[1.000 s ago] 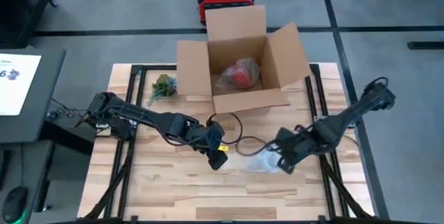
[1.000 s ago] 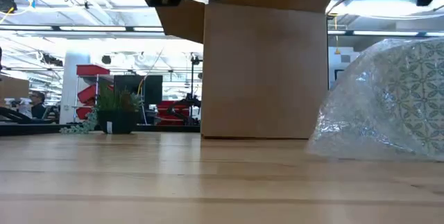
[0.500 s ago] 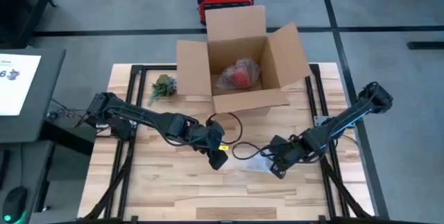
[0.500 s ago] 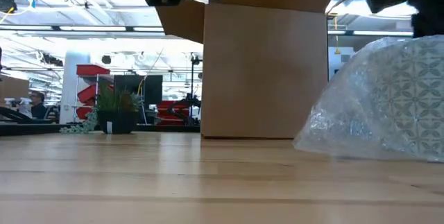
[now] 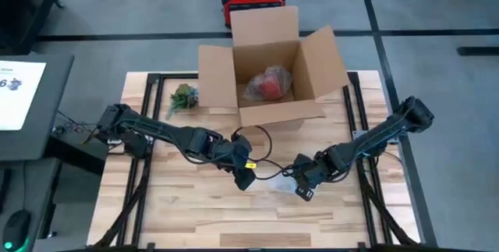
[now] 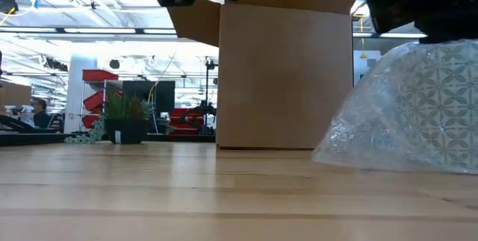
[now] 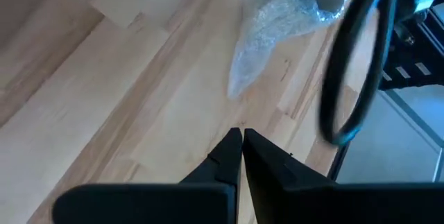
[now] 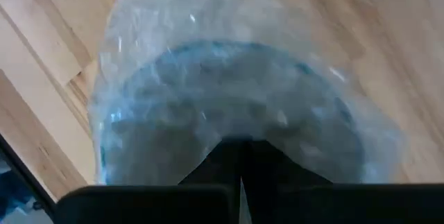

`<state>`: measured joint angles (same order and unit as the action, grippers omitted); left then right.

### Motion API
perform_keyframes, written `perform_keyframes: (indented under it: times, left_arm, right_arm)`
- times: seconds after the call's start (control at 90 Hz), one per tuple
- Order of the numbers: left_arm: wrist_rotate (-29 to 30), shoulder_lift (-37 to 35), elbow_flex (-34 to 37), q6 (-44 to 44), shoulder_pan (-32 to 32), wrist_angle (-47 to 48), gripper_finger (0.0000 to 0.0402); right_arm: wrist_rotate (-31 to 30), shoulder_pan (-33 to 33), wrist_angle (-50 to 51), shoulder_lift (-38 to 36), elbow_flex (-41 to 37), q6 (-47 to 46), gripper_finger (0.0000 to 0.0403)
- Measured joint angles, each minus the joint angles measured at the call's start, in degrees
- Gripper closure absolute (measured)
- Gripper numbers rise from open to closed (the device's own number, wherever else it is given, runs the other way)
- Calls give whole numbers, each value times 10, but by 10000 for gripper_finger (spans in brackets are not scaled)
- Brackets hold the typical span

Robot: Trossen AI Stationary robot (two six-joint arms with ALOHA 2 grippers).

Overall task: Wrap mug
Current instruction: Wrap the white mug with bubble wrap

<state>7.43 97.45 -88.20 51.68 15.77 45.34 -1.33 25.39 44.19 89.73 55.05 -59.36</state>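
Observation:
The mug (image 8: 229, 106), wrapped in clear bubble wrap (image 5: 285, 180), lies on the wooden table (image 5: 187, 205) right of centre; its patterned side (image 6: 429, 95) shows through the wrap in the low view. My right gripper (image 8: 241, 145) is shut, its tips against the wrap over the mug's round mouth. My left gripper (image 7: 241, 135) is shut and hovers just left of the bundle (image 7: 274, 26), touching nothing. My right gripper's shut fingers (image 8: 229, 156) meet the bubble wrap stretched over the mug's open mouth (image 8: 208, 123), coming slantwise from above and from the table's right. Whether they pinch a layer or only press on it, I cannot tell. The bundle rests on the table.
An open cardboard box (image 5: 269, 80) stands at the far middle with a red wrapped item (image 5: 270, 83) inside. A small plant (image 5: 182, 96) sits left of it. A black cable (image 5: 261, 149) loops between the box and the grippers.
My right gripper has moved toward the table's left and near edges, onto the wrapped mug. The bundle's loose wrap edge has shifted a little leftward along the table.

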Motion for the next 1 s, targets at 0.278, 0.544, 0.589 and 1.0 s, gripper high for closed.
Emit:
perform_keyframes:
  times: [0.278, 0.544, 0.589, 1.0]
  left_arm:
    - [7, 0, 0, 0, 0, 2, 402]
    - [8, 0, 0, 1, 0, 0, 402]
    - [8, 0, 0, 1, 0, 0, 402]
    - [7, 0, 0, 2, 0, 4, 402]
  right_arm:
    - [1, -11, 39, 7, 36, 21, 403]
    - [-8, -12, 175, -44, 140, 34, 403]
    - [-6, -12, 183, -47, 149, 7, 403]
    - [2, -17, 170, 64, 104, 8, 403]
